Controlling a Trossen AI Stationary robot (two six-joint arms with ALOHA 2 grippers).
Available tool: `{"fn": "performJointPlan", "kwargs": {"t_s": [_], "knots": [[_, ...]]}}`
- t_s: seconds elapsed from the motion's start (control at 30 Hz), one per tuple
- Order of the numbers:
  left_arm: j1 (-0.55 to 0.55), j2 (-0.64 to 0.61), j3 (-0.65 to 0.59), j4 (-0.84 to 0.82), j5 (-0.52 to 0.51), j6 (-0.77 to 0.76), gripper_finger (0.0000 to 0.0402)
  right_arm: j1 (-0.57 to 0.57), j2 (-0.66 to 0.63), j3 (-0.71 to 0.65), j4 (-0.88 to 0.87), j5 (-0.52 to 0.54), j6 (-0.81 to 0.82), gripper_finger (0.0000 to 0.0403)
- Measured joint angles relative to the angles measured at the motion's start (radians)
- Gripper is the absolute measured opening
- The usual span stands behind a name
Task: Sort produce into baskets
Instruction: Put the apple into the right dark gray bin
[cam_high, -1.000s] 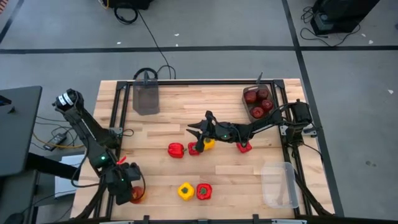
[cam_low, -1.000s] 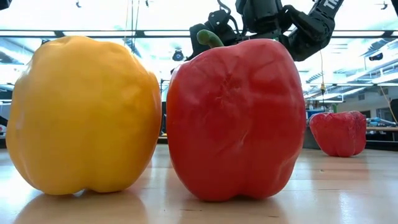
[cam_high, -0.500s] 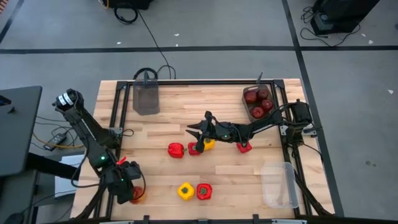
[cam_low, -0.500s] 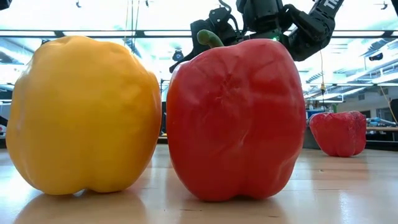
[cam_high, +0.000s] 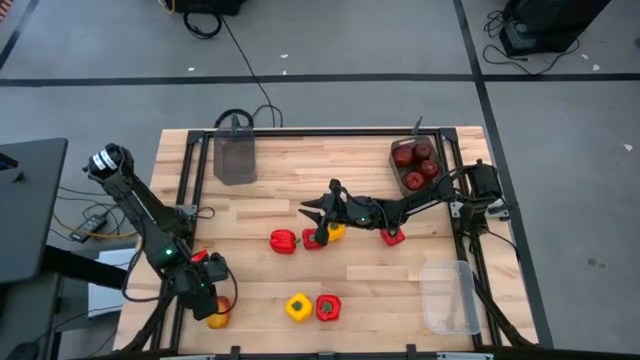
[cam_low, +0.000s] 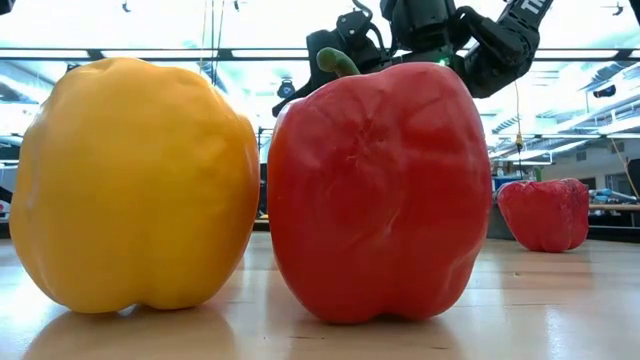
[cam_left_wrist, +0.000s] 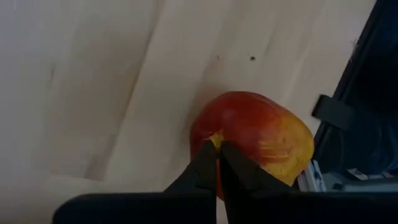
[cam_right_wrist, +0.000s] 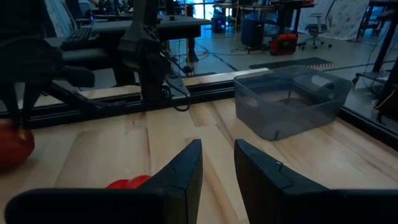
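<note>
A red-yellow apple (cam_high: 218, 313) lies near the table's near-left corner, with my left gripper (cam_high: 207, 292) shut at its top. My right gripper (cam_high: 318, 222) hovers open at mid-table over a red pepper (cam_high: 313, 240) and a yellow pepper (cam_high: 335, 232), with nothing between its fingers (cam_right_wrist: 186, 163). More peppers rest on the wood: red ones (cam_high: 283, 241) (cam_high: 392, 236), and a yellow (cam_high: 298, 307) and red (cam_high: 328, 307) pair near the front edge, large in the low view (cam_low: 135, 185) (cam_low: 380, 190). Dark-red apples fill the far-right grey basket (cam_high: 415, 165). My left gripper comes at the apple from above, slanting down. Its shut fingertips (cam_left_wrist: 211, 155) meet on a small yellowish nub at the apple's top (cam_left_wrist: 215, 137), pinching only there. The apple's round body (cam_left_wrist: 261, 134) shows beyond the tips. I cannot tell whether it is clear of the table.
A smoky-grey basket (cam_high: 236, 157) stands at the far left, also seen in the right wrist view (cam_right_wrist: 289, 99). A clear basket (cam_high: 448, 297) sits at the near right. Black frame rails border the table. Bare wood lies between the pepper groups.
My left gripper has shut at the apple's top and drawn back a little toward the far-left. The apple has turned, so that its yellow side now shows from above. My right arm has kept still.
</note>
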Motion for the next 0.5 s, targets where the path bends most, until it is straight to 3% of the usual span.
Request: {"fn": "performJointPlan", "kwargs": {"t_s": [0.23,0.5], "knots": [[0.053,0.0,0.001,-0.037,-0.001,0.072,0.0009,0.014,0.0,0.0,0.0,0.039,-0.001,0.0105],[0.19,0.0,0.123,-0.281,-0.096,0.264,0.0008,0.029,0.0,0.0,0.0,0.099,-0.023,0.0105]]}}
